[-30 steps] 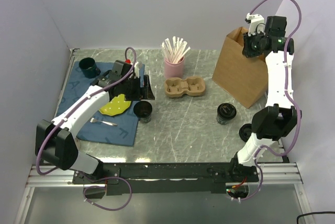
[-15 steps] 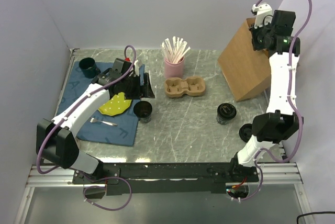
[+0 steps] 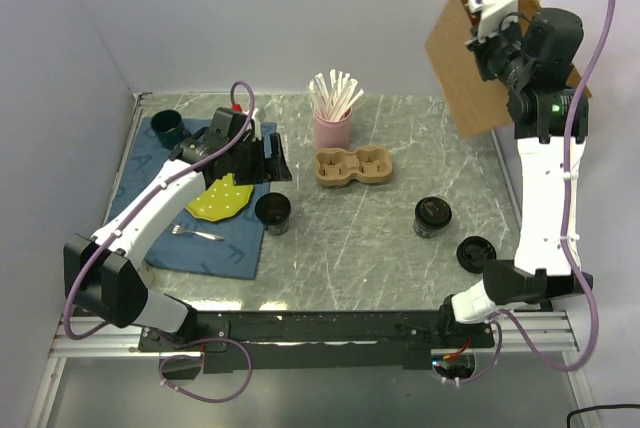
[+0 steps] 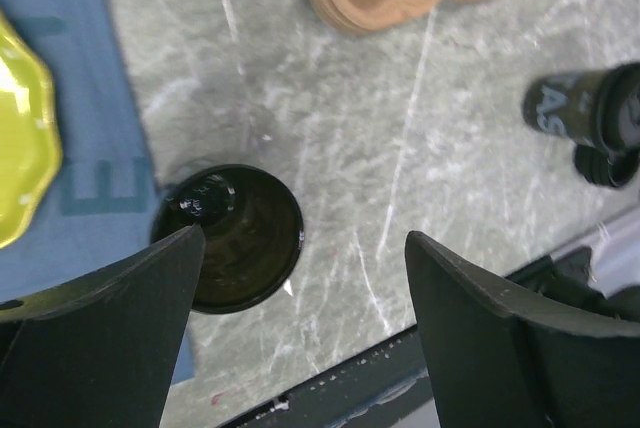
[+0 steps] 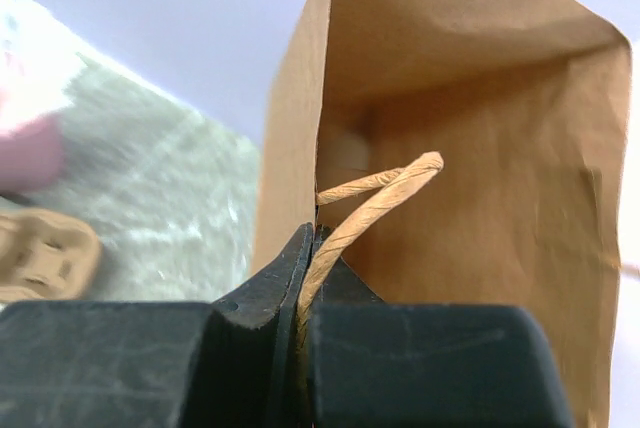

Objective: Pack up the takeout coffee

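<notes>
Right jaws are clamped together on the twisted paper handle (image 5: 372, 200) of the bag (image 3: 478, 60), which hangs clear of the tabletop (image 3: 380, 248), tilted, up at 1 o'clock in the top view. In the right wrist view the bag's open mouth faces the camera and the handle runs out of the closed jaws toward 1 o'clock

Left jaws stand wide apart, low over the tabletop at about 9 o'clock from its middle. Seen from the left wrist, the open cup (image 4: 240, 238) stands upright below them, not centred in the gap: it sits at 8 o'clock, its rim partly under the left-hand finger, with no visible contact

From that open cup, the carrier (image 3: 352, 166) lies at 2 o'clock, apart from it, both wells vacant. A lidded cup (image 3: 432, 216) stands well off at 3 o'clock, and a loose lid (image 3: 476, 252) lies just beyond it at 4 o'clock. The pink cup (image 3: 332, 130) of stirrers stands at 12 o'clock from the carrier, just beside it. A yellow plate (image 3: 222, 198) rests on the blue cloth (image 3: 150, 220) at 9 o'clock from the open cup, near it
</notes>
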You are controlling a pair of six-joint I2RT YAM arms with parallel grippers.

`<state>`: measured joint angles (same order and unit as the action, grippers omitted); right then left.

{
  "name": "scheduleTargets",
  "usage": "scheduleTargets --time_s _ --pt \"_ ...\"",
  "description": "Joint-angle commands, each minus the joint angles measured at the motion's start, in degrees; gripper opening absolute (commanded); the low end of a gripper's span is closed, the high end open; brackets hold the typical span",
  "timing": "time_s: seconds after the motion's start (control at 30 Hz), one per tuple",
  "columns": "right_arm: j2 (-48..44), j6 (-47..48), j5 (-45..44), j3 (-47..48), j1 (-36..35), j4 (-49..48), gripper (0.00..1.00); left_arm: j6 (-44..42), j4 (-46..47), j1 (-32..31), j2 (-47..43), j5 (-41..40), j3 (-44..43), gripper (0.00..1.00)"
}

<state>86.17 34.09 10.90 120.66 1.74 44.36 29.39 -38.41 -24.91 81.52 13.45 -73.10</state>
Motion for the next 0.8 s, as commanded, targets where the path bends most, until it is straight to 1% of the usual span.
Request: scheduleTargets --time_s 0.0,0.07,0.1,0.13,0.17,0.2,0.23,0.27,0.33,0.4,0.43,0.47,0.57,0.63,0.7,0.73,0.77 --pt "-3.3 2.7 3.0 7.6 -6.1 -1.1 0.0 0.5 -4.1 -0.1 0.5 -9.2 -7.0 0.88" --pt "-3.3 3.3 2.4 9.6 -8.5 1.2 0.0 1.0 -5.8 -0.1 1.0 -11.9 -9.1 0.88" --pt "-3.6 4.2 2.3 10.4 -11.4 1.6 0.0 1.7 -6.0 -0.1 0.8 -13.2 -9.3 0.89" --pt "-4.4 4.5 2.4 10.2 -12.5 1.9 0.0 1.9 -5.4 -0.1 0.3 -16.0 -9.0 0.9" --pt "-5.0 4.7 2.5 9.1 -14.0 2.2 0.0 2.3 -3.0 -0.1 -0.9 -17.2 -7.0 0.91" --pt "-5.8 5.0 3.3 8.1 -16.7 2.3 0.0 2.7 -2.5 0.1 -1.4 -18.2 -6.4 0.91" --pt "-7.6 5.4 3.8 6.9 -18.2 2.4 0.0 3.0 -2.7 0.3 -1.6 -20.7 -6.3 0.93" --pt "-8.6 5.6 3.9 3.6 -19.6 1.6 0.0 3.3 -3.5 0.6 -1.7 -21.4 -6.8 0.94" --pt "-11.9 5.0 5.4 0.2 -22.8 1.0 0.0 3.9 -3.7 1.1 -1.7 -23.2 -7.1 0.95" --pt "-14.5 4.4 6.3 -6.0 -25.3 -0.8 0.0 4.4 -3.6 1.6 -1.5 -22.9 -7.1 0.95" --pt "-17.4 4.5 5.7 -8.7 -27.7 -1.7 0.0 4.8 -4.1 1.9 -1.3 -22.6 -7.3 0.95" --pt "-18.8 4.9 5.5 -13.0 -29.1 -2.5 0.0 5.3 -4.8 2.2 -0.4 -21.7 -7.8 0.96" --pt "-21.9 5.0 7.3 -17.0 -31.4 -1.5 0.0 5.3 -7.6 3.2 1.6 -19.3 -10.0 0.98" --pt "-22.6 5.6 9.9 -17.4 -32.8 2.2 0.0 4.6 -8.0 3.5 2.1 -18.4 -11.3 0.99" --pt "-23.5 5.7 10.2 -18.4 -35.5 3.6 0.0 4.3 -8.3 3.6 2.5 -17.9 -12.1 0.99" --pt "-24.8 5.6 10.4 -19.1 -36.4 4.0 0.0 4.2 -8.2 3.7 2.6 -17.8 -13.0 0.97" --pt "-25.5 5.6 9.9 -21.0 -37.4 3.9 0.0 4.0 -8.2 3.7 2.7 -17.8 -13.4 0.97"
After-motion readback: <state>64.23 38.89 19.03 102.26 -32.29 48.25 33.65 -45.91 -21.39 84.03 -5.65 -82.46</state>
